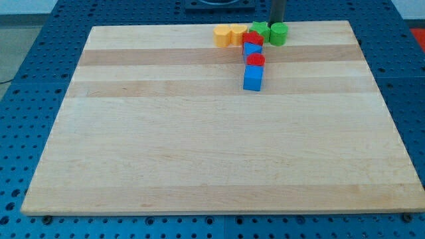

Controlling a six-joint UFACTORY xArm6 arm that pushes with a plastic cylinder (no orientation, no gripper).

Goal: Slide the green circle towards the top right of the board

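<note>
Green circle (pixel 278 33) just below my tip (pixel 277 23), touching or nearly so; green block (pixel 259 30) to the tip's left. End effector is a plain rod, no jaws, over the bench (pixel 199 146)

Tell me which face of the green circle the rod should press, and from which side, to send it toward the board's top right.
My tip cannot grip, only push. It sits at the top edge of the green circle. Best contact is probably its left wall, pushing rightward; the round side may slip off-centre. The green star-like block crowds that side, so entry looks tight.
</note>
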